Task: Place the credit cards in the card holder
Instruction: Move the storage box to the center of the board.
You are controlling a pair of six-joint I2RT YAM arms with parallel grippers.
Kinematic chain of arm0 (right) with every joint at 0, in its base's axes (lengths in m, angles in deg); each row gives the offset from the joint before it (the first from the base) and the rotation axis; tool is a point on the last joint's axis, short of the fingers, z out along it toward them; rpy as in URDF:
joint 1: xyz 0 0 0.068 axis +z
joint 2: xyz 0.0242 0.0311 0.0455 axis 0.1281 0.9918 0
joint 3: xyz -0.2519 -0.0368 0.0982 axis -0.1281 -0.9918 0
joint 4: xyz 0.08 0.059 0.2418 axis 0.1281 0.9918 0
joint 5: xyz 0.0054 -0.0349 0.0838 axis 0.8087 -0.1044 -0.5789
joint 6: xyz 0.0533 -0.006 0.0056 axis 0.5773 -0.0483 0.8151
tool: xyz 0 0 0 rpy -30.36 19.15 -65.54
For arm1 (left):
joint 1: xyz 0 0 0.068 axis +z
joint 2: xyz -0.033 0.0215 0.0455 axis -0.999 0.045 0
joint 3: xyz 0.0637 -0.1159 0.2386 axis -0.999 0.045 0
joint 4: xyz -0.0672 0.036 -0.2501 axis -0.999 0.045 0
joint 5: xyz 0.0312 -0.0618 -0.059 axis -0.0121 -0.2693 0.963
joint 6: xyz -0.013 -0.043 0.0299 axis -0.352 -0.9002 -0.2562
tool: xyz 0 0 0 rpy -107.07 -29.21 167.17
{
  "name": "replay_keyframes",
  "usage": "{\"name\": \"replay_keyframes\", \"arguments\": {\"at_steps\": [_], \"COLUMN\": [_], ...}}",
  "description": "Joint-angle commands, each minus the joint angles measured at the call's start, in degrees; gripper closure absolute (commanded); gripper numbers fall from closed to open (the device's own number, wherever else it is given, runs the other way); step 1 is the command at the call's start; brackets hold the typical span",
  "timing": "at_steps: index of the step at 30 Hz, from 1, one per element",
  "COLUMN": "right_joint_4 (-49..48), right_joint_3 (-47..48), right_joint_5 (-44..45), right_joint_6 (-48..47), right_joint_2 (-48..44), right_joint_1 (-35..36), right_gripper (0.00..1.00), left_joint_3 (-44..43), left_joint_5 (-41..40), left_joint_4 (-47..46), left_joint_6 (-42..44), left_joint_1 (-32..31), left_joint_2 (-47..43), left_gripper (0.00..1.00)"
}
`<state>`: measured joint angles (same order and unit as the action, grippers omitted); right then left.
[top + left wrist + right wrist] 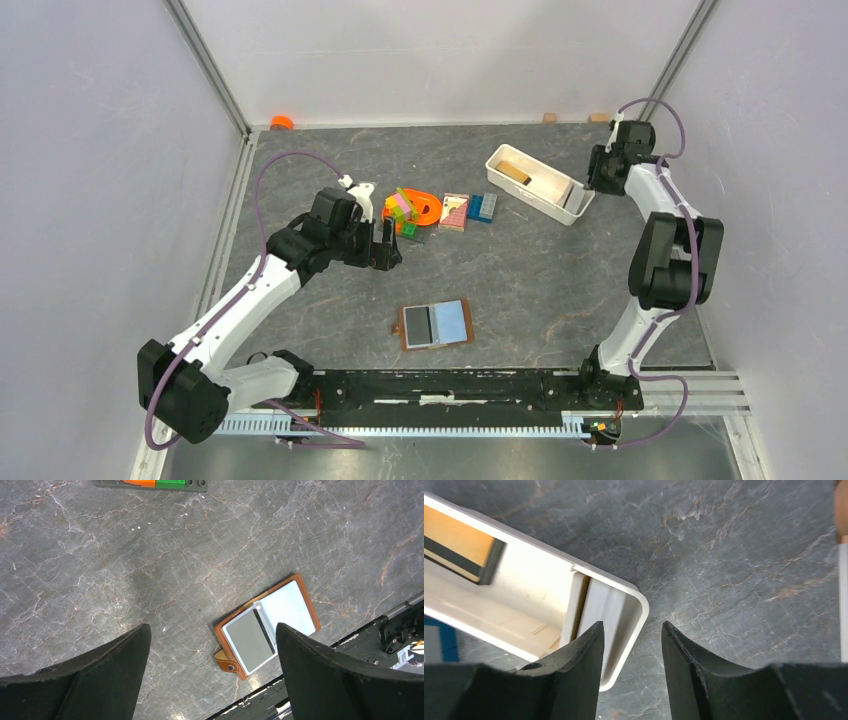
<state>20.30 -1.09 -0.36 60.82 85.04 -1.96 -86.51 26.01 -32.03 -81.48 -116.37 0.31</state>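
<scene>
The card holder lies open on the table near the front edge, brown with a snap tab. A dark grey credit card sits in its left half and a light blue one in its right. My left gripper hovers open, high above the table, with the holder showing between its fingers. My right gripper is open at the right end of the white tray, one finger over the thin cards standing on edge inside. A tan block lies in the tray.
Coloured toy bricks on an orange piece, a pink-and-white block and blue bricks lie left of the tray. A black rail runs along the near edge. Walls close in on both sides.
</scene>
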Motion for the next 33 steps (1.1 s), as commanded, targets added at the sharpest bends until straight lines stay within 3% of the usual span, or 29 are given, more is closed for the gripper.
{"name": "replay_keyframes", "arguments": {"at_steps": [1,15,33], "right_joint_4": [-0.59,-0.54,-0.89], "right_joint_3": [0.81,-0.52,-1.12], "right_joint_5": [3.87,9.32,12.86], "right_joint_6": [3.27,6.96,9.9], "right_joint_2": [-6.67,-2.91,1.95], "right_joint_1": [2.02,8.15,8.17], "right_gripper": [0.49,0.36,0.33], "left_joint_3": [0.18,0.26,0.27], "left_joint_5": [1.61,1.63,1.63], "left_joint_4": [-1.7,-1.65,-1.62], "left_joint_6": [1.26,1.23,1.26], "left_joint_1": [-0.05,-0.54,-0.59], "left_joint_2": [-0.69,-1.23,-1.07], "left_gripper": [0.0,0.0,0.0]}}
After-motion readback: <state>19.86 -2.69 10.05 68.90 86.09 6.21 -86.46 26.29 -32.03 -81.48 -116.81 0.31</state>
